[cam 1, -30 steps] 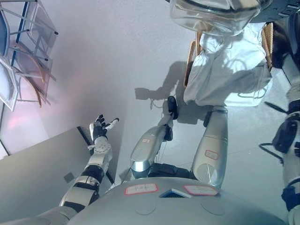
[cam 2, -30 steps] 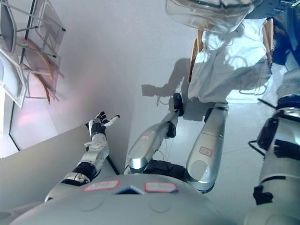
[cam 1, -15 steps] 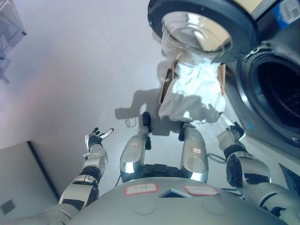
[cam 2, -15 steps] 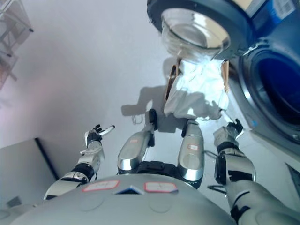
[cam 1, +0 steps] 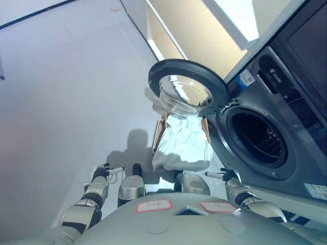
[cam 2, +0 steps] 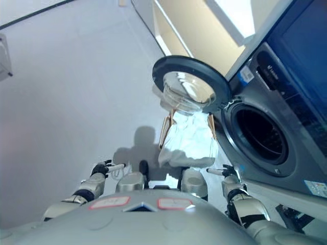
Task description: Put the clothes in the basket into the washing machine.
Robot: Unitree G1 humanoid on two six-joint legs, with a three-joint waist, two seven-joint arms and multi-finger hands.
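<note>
A wicker basket (cam 1: pixel 157 139) stands on the floor under the open washing machine door (cam 1: pixel 187 93), filled with white clothes (cam 1: pixel 181 148) that spill over its front. The washing machine (cam 1: pixel 265 132) stands at the right with its dark drum (cam 1: pixel 258 138) open. My left hand (cam 1: pixel 102 172) hangs open at the lower left, well short of the basket. My right hand (cam 1: pixel 225 176) is open at the lower right, below the drum opening and to the right of the clothes. Both hands are empty.
A pale wall with a beige panel (cam 1: pixel 204 41) runs behind the machine. Grey floor (cam 1: pixel 66 92) stretches to the left of the basket. The round glass door juts out over the basket's back.
The camera has tilted up and pulled back, so the whole machine front and wall now show. My right hand has come into view near the drum. Both hands stay open and empty.
</note>
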